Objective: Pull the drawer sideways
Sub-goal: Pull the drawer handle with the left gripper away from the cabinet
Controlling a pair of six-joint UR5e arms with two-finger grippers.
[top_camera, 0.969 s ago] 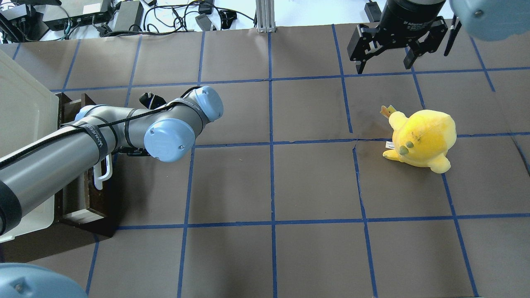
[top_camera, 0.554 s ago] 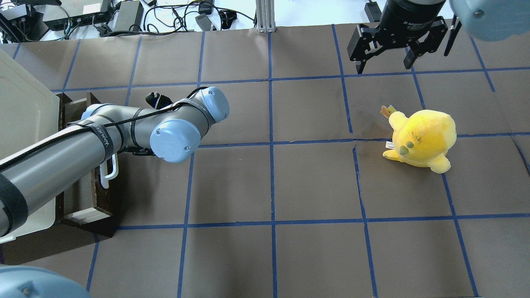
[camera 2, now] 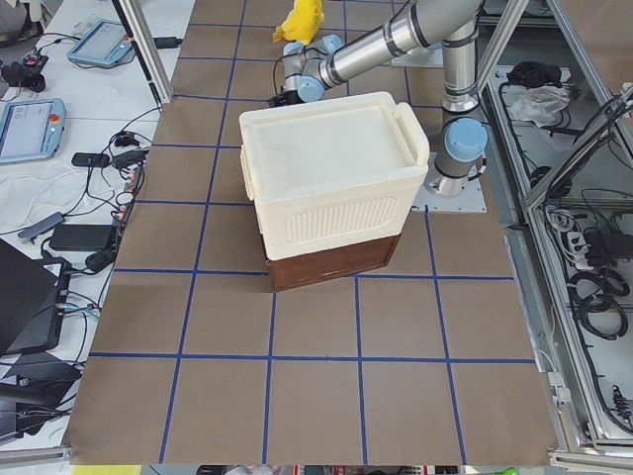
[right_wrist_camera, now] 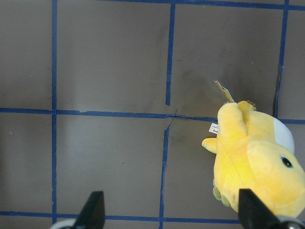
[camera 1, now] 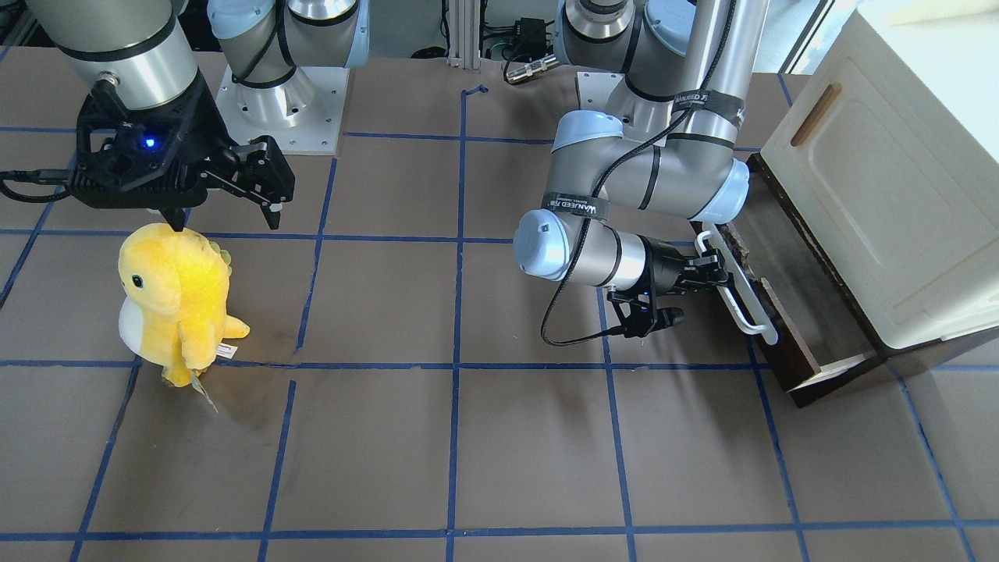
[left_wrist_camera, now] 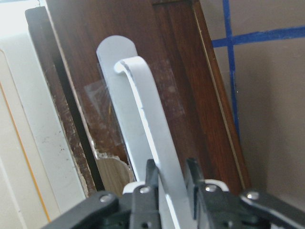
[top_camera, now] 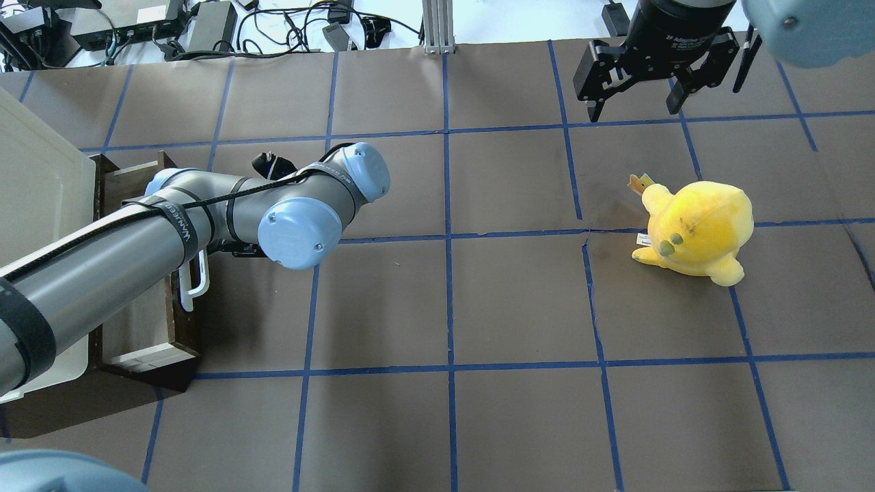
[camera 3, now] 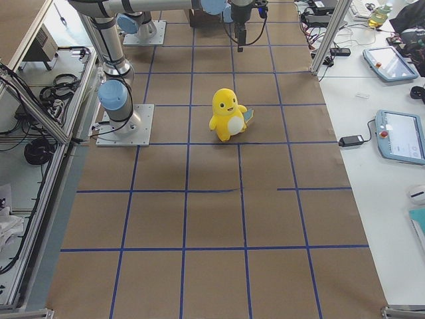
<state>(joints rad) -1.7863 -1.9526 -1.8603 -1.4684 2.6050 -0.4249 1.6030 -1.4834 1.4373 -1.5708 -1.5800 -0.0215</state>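
The dark brown drawer (camera 1: pixel 788 269) stands partly out from under the cream cabinet (camera 1: pixel 882 195). In the overhead view the drawer (top_camera: pixel 147 321) shows its brownish inside. Its white bar handle (camera 1: pixel 737 293) runs along the front and also shows in the overhead view (top_camera: pixel 195 283). My left gripper (camera 1: pixel 710 273) is shut on the handle. In the left wrist view the gripper (left_wrist_camera: pixel 169 176) has a finger on each side of the white bar (left_wrist_camera: pixel 152 138), against the drawer front (left_wrist_camera: pixel 186 95). My right gripper (top_camera: pixel 634 113) is open and empty, hanging above the table (camera 1: pixel 226 222).
A yellow plush toy (top_camera: pixel 697 229) stands on the right half of the table, just below my right gripper in the front view (camera 1: pixel 175 297) and at the right in the right wrist view (right_wrist_camera: pixel 252 162). Brown table with blue tape grid (top_camera: pixel 444 301).
My left arm has moved to the right with the handle in its grip. The drawer has come further out from under the cabinet. The right arm and the plush have not moved.
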